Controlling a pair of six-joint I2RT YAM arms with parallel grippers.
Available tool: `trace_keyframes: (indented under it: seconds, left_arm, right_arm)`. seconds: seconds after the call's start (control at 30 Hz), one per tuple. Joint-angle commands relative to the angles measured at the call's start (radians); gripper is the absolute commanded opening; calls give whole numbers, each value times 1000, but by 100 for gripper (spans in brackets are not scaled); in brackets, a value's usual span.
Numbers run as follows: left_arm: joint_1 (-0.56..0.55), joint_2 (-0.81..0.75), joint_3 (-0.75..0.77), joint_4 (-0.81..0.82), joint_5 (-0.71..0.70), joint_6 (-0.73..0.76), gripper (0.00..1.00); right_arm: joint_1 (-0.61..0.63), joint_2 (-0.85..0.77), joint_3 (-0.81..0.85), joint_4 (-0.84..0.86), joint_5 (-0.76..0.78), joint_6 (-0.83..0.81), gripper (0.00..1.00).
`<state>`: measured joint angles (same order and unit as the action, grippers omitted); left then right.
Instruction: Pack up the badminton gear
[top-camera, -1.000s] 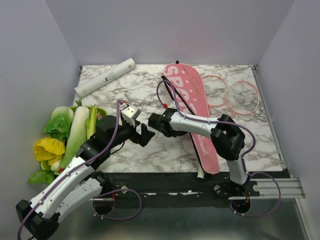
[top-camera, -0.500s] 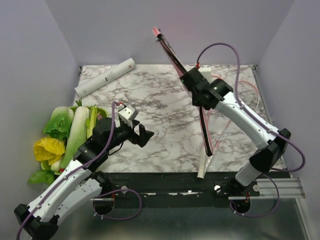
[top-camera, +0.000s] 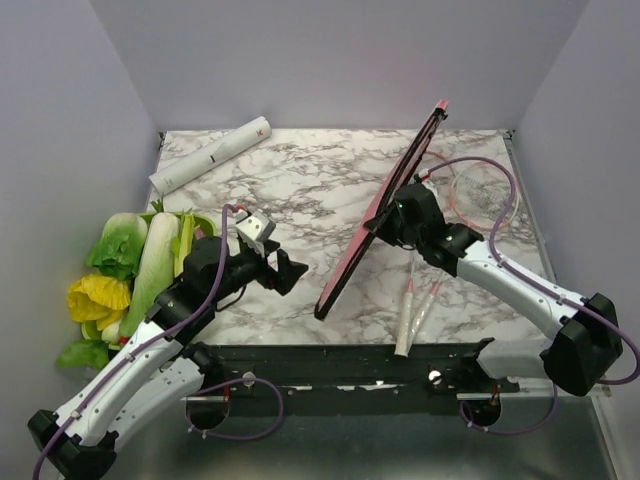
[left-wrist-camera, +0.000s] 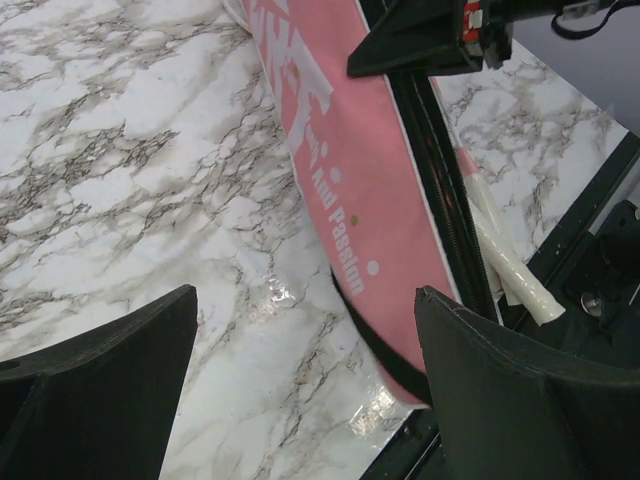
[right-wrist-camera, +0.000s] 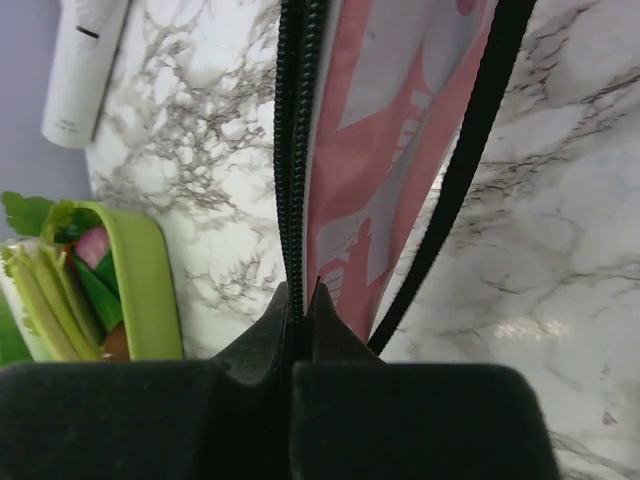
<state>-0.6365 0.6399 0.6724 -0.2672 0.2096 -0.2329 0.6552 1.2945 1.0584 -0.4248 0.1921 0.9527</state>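
1. The right claw (top-camera: 380, 222) was clamped shut on the black zipped edge of the pink cover (top-camera: 352, 258), gripping it roughly mid-length and holding it tilted up off the desk (top-camera: 280, 190).
2. The cover's long axis ran diagonally. Its narrow end sat low near the front middle of the desk, and its wide end pointed up and back to the right, high in the air.
3. Whether the low end touched the desk or hung just above it could not be told.
4. The left claw (top-camera: 286, 270) stood wide open and empty, just left of the cover's low end. Its wrist view showed that end (left-wrist-camera: 340, 170) lying ahead and to the right, between its fingers.
5. Judged from this, the left arm was the nearer one to the free low end, so it was the likelier arm to steady or open the cover. It would have to reach rightward across the long axis.
6. The rackets (top-camera: 408, 318) lay on the desk beneath the right arm. Their pale handles pointed at the front edge, just right of the cover.
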Motion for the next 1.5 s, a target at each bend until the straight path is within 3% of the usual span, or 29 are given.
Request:
trace_keyframes:
  seconds: [0.0, 0.2, 0.43, 0.6, 0.77, 0.87, 0.9, 1.0, 1.1, 1.27, 1.47]
  left_arm:
    - [-2, -11, -13, 23, 28, -9, 95]
    - [-5, -14, -14, 22, 13, -9, 94]
    - [-11, -22, -14, 17, -10, -5, 94]
    - [-11, -22, -14, 16, -18, -2, 94]
    - [-12, -6, -16, 13, -22, -2, 94]
    - [-14, 4, -14, 8, -32, 0, 94]
    - [-14, 4, -14, 6, -36, 3, 94]
    - [-14, 7, -11, 2, -36, 12, 99]
    - [-12, 43, 10, -24, -42, 1, 99]
    - [-14, 124, 38, -47, -39, -20, 99]
    - [-14, 191, 26, -10, -22, -32, 99]
  right_arm:
    - [1, -21, -147, 533, -56, 118, 1]
    - [-9, 127, -77, 762, -186, 9, 1]
    - [-16, 242, 101, 805, -339, -120, 1]
    - [-16, 262, -73, 943, -303, 3, 1]
    - [-16, 431, -184, 1106, -341, 171, 2]
    - [-16, 509, -147, 1118, -358, 204, 18]
    - [-16, 523, -108, 1086, -356, 204, 33]
    - [-16, 540, -51, 979, -352, 167, 56]
    - [-16, 504, -34, 896, -336, 129, 65]
    - [-14, 376, -55, 697, -269, 20, 69]
    - [-16, 221, -46, 329, -148, -94, 69]
